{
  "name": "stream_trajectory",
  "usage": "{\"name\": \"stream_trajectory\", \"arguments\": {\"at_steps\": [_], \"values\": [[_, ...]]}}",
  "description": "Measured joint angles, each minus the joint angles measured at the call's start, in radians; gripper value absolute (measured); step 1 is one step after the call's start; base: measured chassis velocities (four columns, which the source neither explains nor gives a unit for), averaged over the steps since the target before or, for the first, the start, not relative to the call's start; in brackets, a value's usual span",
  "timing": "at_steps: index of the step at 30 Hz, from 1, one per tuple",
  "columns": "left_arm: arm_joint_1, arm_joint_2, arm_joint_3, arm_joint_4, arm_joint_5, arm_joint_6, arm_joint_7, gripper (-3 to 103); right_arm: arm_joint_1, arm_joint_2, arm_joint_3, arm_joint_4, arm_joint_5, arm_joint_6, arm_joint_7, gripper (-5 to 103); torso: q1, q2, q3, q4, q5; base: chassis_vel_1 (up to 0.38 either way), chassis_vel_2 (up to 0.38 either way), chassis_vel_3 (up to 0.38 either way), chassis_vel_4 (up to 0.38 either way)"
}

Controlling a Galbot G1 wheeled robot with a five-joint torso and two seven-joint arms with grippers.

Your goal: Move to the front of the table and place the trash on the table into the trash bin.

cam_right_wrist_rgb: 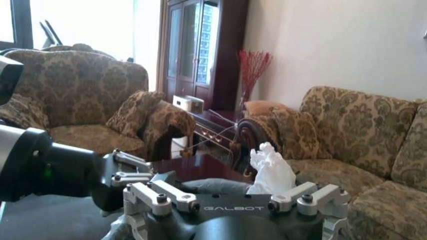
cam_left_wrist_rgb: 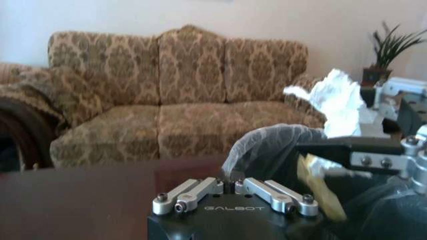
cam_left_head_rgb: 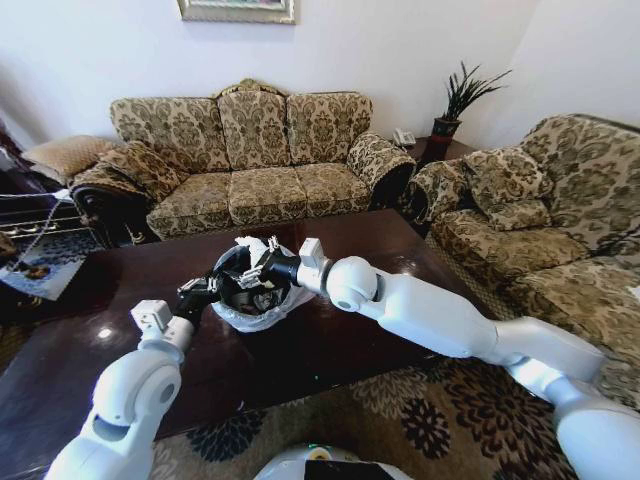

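A: Status?

B: Robot is parked at the front of the table (cam_left_head_rgb: pixel 330 350), so the drive-up part looks done. The trash bin (cam_left_head_rgb: pixel 250 300) sits on the tabletop, both tools right at it.

A: Right tool?

B: Right tool (cam_left_head_rgb: pixel 262 262) is over the bin's rim, on the far side of the opening. A crumpled white tissue (cam_left_head_rgb: pixel 249 247) sticks up just past its tip. In the right wrist view the tissue (cam_right_wrist_rgb: pixel 270 170) rises from between the finger links, but the tool is open, not closed on it, though the fingertips themselves are hidden.

A: Left tool?

B: Left tool (cam_left_head_rgb: pixel 200 290) is touching or just beside the near-left rim of the bin. In the left wrist view the bag liner (cam_left_wrist_rgb: pixel 280 145) is directly ahead of it. Its fingers are nearly closed, but can't tell whether it grips the rim or only steadies it.

A: What's in the bin?

B: Dark inside; something yellowish (cam_left_wrist_rgb: pixel 320 185) shows below the right tool in the left wrist view. Can't identify it.

A: Left to do?

B: The tissue is above the bin, not yet down inside, so this piece is nearly finished. Around the tools the tabletop shows no other scraps that I can make out, apart from a bright glare spot. So probably the last piece, or close to it.
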Motion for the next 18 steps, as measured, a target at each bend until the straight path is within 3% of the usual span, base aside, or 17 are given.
{"name": "stream_trajectory", "arguments": {"at_steps": [3, 13, 17, 18], "values": [[-0.008, 0.034, -0.010, -0.019, -0.068, 0.038, -0.045, 3, -0.005, 0.005, 0.003, -0.002, -0.007, 0.010, -0.002, 100, 0.000, 0.000, 0.000, 0.0004, 0.0000, 0.000, 0.000, 0.000, 0.000], [-0.011, 0.096, -0.024, -0.046, -0.126, 0.038, -0.084, 3, -0.001, 0.005, 0.020, 0.013, -0.007, 0.032, 0.004, 100, 0.000, 0.000, 0.000, 0.0001, 0.0000, 0.000, 0.000, 0.000, 0.000], [-0.003, 0.155, -0.046, -0.053, -0.275, 0.083, -0.184, 3, 0.012, -0.003, 0.028, 0.040, 0.018, 0.032, 0.017, 100, 0.000, 0.000, 0.000, 0.0002, -0.0001, 0.000, 0.000, 0.000, 0.000], [-0.003, 0.155, -0.046, -0.053, -0.275, 0.083, -0.184, 3, 0.012, -0.003, 0.028, 0.040, 0.018, 0.032, 0.017, 100, 0.000, 0.000, 0.000, 0.0002, -0.0001, 0.000, 0.000, 0.000, 0.000]]}}
